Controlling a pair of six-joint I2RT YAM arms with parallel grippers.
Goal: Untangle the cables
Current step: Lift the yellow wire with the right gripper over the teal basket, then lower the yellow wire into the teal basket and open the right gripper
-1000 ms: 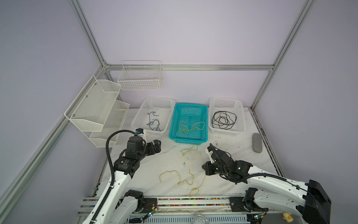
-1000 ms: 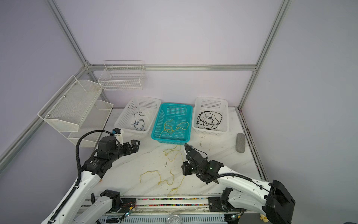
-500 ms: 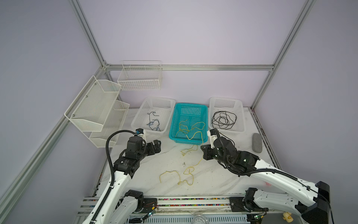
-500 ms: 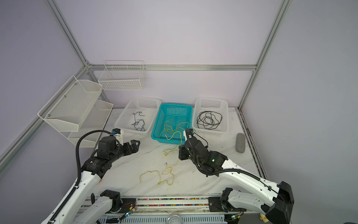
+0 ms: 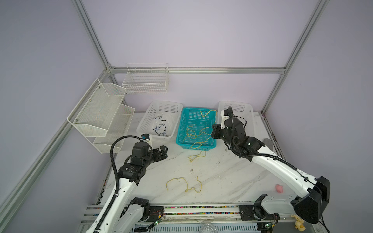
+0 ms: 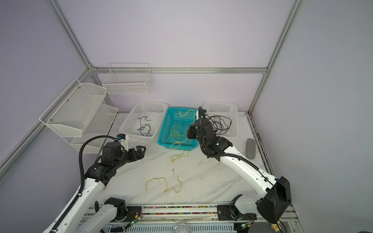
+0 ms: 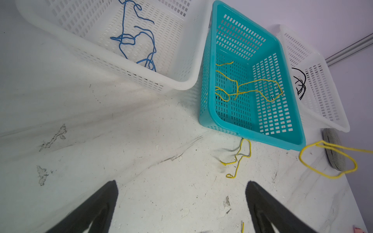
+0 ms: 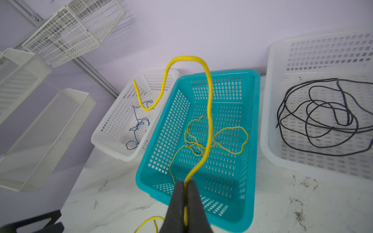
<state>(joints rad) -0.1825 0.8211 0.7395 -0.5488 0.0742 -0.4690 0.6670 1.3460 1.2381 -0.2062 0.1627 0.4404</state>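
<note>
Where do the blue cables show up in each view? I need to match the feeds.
Top view: blue cables lie in the white basket, left of the teal basket.
Top view: in that white basket, at, left of the teal basket.
Left wrist: at, in the white basket adjoining the teal basket.
Right wrist: at, in the white basket beside the teal basket.
Shared landmark: the teal basket, seen in all four.

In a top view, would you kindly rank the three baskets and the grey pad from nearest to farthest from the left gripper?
1. Left white basket, just beyond the left gripper.
2. Teal basket, centre.
3. Right white basket, right of centre.
4. Grey pad, far right edge.
</note>
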